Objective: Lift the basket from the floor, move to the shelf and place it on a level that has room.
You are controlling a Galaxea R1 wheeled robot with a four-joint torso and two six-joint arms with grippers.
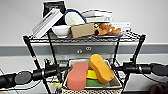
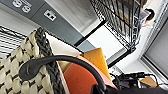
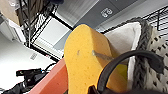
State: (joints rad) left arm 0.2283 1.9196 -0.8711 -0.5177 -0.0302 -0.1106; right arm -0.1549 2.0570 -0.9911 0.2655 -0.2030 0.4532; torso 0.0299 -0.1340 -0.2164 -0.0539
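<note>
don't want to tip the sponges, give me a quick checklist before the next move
1. Basket off the floor, at the shelf: ok, it sits between both arms in front of the rack.
2. Left gripper's hold on basket: ok, closed on it.
3. Right gripper's hold on basket: ok, closed on the handle.
4. Load settled: not ok, the orange sponge and pink sponge lean up above the rim.
5. Top tier has room: not ok, crowded with books, a bowl and a box.
6. Tier at basket height has room: cannot tell, the basket hides it.
</note>
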